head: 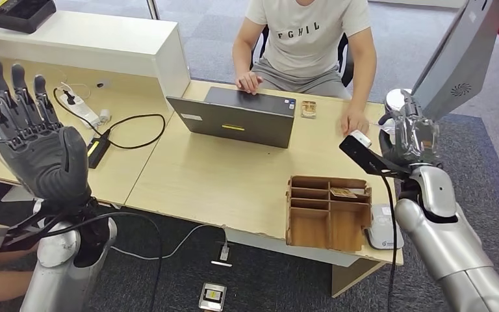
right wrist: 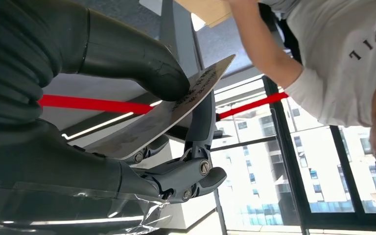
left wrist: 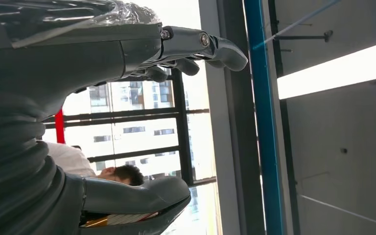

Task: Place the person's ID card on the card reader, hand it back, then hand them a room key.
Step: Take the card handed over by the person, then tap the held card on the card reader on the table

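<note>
My right hand [head: 410, 133] was raised over the far right end of the pale wooden desk [head: 221, 175], its thumb and fingers pinched on a thin, flat, light-coloured card with dark print [right wrist: 176, 110]. I judged this to be the person's ID card, though the print was too small and too turned for me to read. The person in the light grey T-shirt [head: 307, 32] sat across the desk, one hand on the dark grey laptop [head: 237, 117], the other hand [head: 354, 121] resting on the desk just beside my right hand.

I could not tell whether the card had yet been to the reader, so I took the step as either carrying it there or handing it back. A small white-and-grey device [head: 383, 229] at the desk's near right corner, beside the brown wooden compartment organiser [head: 325, 214], may have been the reader. The next move called for a level card and a firm pinch until it lay flat or was taken.

My left hand [head: 29, 136] was lifted with its dark fingers spread and upright, holding nothing.

The shirt read "FGHIL" in dark letters. A round logo sat on the grey panel [head: 458, 65] at my right.
</note>
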`<control>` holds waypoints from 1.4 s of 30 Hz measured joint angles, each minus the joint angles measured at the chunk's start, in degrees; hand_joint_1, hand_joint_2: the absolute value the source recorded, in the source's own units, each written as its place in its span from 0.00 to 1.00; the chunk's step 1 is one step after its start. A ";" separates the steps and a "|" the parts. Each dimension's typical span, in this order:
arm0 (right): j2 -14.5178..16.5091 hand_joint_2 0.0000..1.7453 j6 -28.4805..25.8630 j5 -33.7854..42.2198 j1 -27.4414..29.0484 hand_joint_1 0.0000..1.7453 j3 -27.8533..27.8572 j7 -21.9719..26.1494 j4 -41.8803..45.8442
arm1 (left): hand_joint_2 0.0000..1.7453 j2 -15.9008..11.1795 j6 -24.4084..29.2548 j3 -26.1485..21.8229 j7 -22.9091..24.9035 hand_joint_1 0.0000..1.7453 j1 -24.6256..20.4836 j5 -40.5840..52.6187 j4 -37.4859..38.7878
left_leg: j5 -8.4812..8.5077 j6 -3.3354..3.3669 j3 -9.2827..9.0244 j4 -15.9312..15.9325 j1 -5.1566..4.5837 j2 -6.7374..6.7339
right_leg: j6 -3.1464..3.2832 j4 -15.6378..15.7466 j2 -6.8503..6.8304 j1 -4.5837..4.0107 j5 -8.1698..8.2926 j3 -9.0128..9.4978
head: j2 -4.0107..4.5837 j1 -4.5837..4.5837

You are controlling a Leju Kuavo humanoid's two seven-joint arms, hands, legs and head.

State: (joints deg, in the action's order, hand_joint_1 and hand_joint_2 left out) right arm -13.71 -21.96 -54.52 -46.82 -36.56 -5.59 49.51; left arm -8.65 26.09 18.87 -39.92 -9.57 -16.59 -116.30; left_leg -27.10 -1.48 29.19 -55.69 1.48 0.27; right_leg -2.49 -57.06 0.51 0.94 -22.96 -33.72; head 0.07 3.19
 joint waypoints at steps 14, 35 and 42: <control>-12.97 1.00 2.70 -5.09 20.29 1.00 11.85 -7.74 24.37 | 1.00 -1.80 5.81 -1.57 2.51 0.00 4.08 4.86 -5.25 | -0.08 0.05 0.03 0.03 -0.02 -0.02 | -0.05 0.04 0.01 0.03 -0.03 0.01 | 0.00 0.01; -14.25 1.00 4.08 -3.39 37.03 1.00 14.59 -7.56 34.97 | 1.00 -1.25 3.64 -3.27 3.72 0.00 6.61 7.74 -8.75 | -0.08 0.07 0.02 0.07 -0.01 0.01 | -0.05 0.04 -0.04 0.03 -0.06 0.08 | 0.00 0.00; -12.59 1.00 4.96 -3.91 37.52 1.00 13.58 -6.81 32.60 | 1.00 -1.19 2.58 -3.20 4.29 0.00 5.66 8.87 -9.23 | -0.08 0.07 0.02 0.07 -0.01 0.00 | -0.05 0.04 -0.04 0.02 -0.06 0.08 | 0.00 0.00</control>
State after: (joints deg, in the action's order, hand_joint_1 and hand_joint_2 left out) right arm -26.29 -17.00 -58.42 -9.30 -22.98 -12.40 82.11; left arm -9.84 28.67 15.68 -35.63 -3.91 -7.72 -125.53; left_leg -27.17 -1.41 29.21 -55.62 1.47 0.27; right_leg -2.54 -57.02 0.48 0.97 -23.02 -33.64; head 0.07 3.19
